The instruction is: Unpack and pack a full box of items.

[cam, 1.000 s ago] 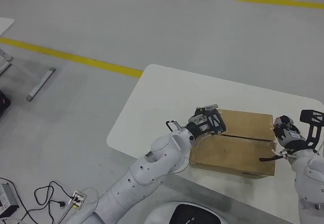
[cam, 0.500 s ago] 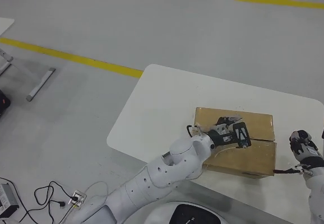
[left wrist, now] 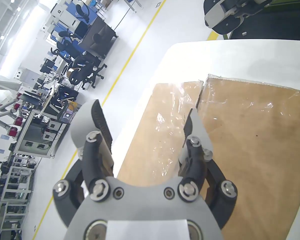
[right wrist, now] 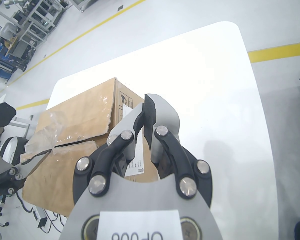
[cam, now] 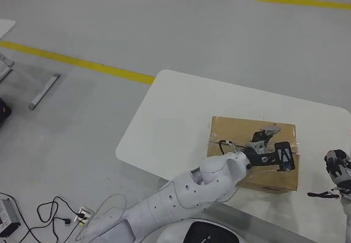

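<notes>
White table (cam: 175, 115), taped box (cam: 236, 129) w/ label (right wrist: 141, 157)

We see the left arm (cam: 181, 194) as smooth white rounded shells, w/ a thin blk cable (cam: 222, 143) looping at the wrist. On the left gripper (left wrist: 145, 112) we note a grey metal base plate, blk linkage bars, silver screws & pale grey fingers (left wrist: 81, 123) w/ ribbed blk pads. We find the right gripper (right wrist: 145, 111) built the same way. Both carry a white label on the base.
</notes>
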Tool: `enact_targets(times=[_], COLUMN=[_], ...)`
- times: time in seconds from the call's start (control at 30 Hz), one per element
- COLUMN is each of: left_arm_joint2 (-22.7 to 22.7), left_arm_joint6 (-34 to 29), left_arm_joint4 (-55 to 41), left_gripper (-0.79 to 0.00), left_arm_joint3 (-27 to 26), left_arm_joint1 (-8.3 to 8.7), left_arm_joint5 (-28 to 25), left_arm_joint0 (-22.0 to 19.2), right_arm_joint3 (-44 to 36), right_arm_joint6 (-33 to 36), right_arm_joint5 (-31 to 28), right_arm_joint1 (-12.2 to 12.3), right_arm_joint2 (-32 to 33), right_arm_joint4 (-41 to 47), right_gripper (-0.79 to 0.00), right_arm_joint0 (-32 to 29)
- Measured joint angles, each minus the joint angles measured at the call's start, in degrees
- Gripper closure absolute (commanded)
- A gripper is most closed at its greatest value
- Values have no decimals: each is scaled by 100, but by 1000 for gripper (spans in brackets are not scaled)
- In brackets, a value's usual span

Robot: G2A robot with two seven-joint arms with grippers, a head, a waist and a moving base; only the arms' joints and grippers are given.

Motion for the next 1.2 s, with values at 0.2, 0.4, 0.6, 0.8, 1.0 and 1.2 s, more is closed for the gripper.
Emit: enact_targets(times=[0.2, 0.4, 0.6, 0.8, 1.0, 1.2], left_arm_joint2=[38, -2, 127, 303, -1, -636], left_arm_joint6=[-70, -234, -350, -357, -625, -1115], left_arm_joint4=[-10, -48, 6, 18, 171, 347], left_gripper=[-785, -785, -785, -785, -785, -785], left_arm_joint3=[-110, -335, -334, -195, -284, -1020], left_arm_joint1=[-81, -137, -223, -349, -336, -199], left_arm_joint5=[50, 25, 10, 118, 262, 117], left_arm_joint0=[4, 55, 74, 19, 164, 631], right_arm_joint3=[51, 87, 113, 119, 155, 260], right_arm_joint6=[33, 80, 87, 31, 60, 62], right_arm_joint5=[-155, -294, -408, -563, -788, -988], right_arm_joint1=[30, 66, 96, 127, 154, 166], right_arm_joint2=[85, 200, 298, 508, 546, 333], right_arm_joint4=[57, 86, 137, 323, 493, 548], right_gripper=[-62, -86, -80, -95, -175, -262], right_arm_joint0=[44, 71, 46, -133, -170, -6])
